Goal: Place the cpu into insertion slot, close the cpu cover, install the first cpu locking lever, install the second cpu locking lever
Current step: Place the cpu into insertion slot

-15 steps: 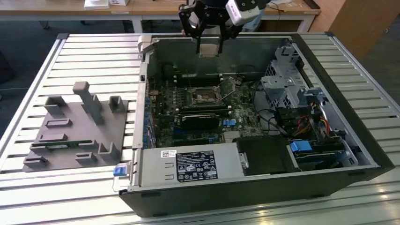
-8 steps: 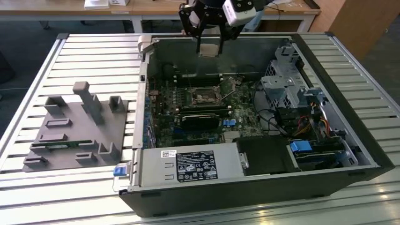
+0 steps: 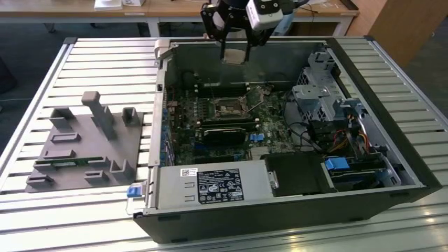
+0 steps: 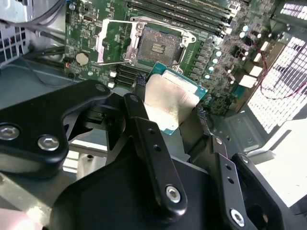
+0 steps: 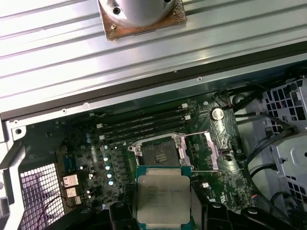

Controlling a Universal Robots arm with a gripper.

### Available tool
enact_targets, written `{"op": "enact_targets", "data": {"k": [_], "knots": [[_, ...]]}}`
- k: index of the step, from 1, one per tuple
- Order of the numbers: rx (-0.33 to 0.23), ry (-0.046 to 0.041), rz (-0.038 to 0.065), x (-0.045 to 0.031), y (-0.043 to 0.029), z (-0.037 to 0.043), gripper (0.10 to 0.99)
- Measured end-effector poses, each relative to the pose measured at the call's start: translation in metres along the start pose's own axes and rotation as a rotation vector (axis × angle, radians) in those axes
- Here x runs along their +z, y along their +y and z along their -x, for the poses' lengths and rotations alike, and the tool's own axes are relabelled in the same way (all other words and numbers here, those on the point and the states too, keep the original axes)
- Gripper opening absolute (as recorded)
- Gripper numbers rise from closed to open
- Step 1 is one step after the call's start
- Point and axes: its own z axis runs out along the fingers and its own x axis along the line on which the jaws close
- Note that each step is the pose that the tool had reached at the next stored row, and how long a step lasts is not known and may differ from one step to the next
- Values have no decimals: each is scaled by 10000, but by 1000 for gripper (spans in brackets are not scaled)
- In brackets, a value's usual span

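Second wrist view puts the gripper (image 4: 170, 95) clamped on the cpu (image 4: 172, 111), one black finger (image 4: 140, 81) pressing each of two opposite edges. The chip's silvery top faces the camera and its green rim shows around it. In the first wrist view the gripper (image 5: 164, 214) carries the cpu (image 5: 163, 199) level, clear of the board.

The insertion slot (image 4: 160, 45) lies bare just beyond the chip with its dark centre exposed. The cpu cover (image 4: 112, 40) is swung open and lies beside the socket, towards a round coin cell (image 4: 82, 58). Long black memory strips (image 4: 192, 14) run along the socket's other side.

In the exterior view the gripper (image 3: 235, 52) hangs with the cpu (image 3: 234, 58) above the far part of the open computer case (image 3: 280, 220). The insertion slot (image 3: 227, 108) sits lower and nearer, in the middle of the green board. The case rests on a slatted metal table (image 3: 70, 210). A grey fixture block (image 3: 84, 152) stands on the table at the exterior view's left, apart from the case.
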Motion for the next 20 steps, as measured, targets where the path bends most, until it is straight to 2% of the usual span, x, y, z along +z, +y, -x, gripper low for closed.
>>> {"op": "enact_targets", "data": {"k": [20], "knots": [[1473,-132,29,8,-2,-3,533]]}}
